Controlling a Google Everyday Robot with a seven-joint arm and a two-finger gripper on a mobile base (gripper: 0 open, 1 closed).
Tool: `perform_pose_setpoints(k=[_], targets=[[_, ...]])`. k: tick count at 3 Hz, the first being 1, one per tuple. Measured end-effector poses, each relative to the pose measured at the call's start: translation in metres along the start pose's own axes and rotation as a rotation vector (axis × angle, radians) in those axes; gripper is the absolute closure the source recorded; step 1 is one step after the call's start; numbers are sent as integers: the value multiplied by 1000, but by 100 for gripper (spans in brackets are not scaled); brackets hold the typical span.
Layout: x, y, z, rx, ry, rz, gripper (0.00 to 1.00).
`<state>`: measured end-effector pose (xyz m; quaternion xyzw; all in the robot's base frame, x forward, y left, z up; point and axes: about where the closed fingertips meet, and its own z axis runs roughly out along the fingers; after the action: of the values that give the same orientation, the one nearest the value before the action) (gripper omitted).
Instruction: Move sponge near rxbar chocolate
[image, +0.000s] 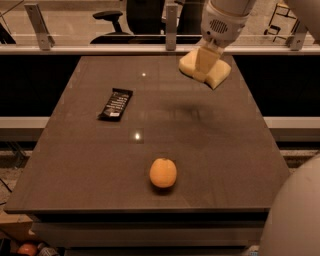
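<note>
Right now we see the gripper (205, 62) in the upper right of the frame, hanging over the far right part of the counter (215, 155). Its fingers (204, 56) are closed across the middle of the sponge (217, 76), so the pale foam bulges out on both sides of the grip. The finger we can see is nearly the same colour as the foam, so we cannot make out exactly where the pads bite. The sponge seems to be held clear of the counter. A soft shadow (185, 112) lies well below it in the frame, apart from the foam, and we take that as a sign of lift, which suits carrying the sponge rather than dragging it.

The rxbar chocolate (116, 104) lies flat on the left side of the counter, well apart from the sponge. An orange (163, 173) sits alone toward the lower middle. By our reading the grasp is done and the carry is under way. What is left is a move across to the left and a set-down beside the bar, and the orange lies away from that path.
</note>
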<state>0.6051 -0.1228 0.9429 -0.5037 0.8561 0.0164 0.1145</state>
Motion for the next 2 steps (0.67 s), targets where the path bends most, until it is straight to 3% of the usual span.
perform_pose_setpoints(k=[2], targets=[[-37, 22, 9, -43, -23, -110, 100]])
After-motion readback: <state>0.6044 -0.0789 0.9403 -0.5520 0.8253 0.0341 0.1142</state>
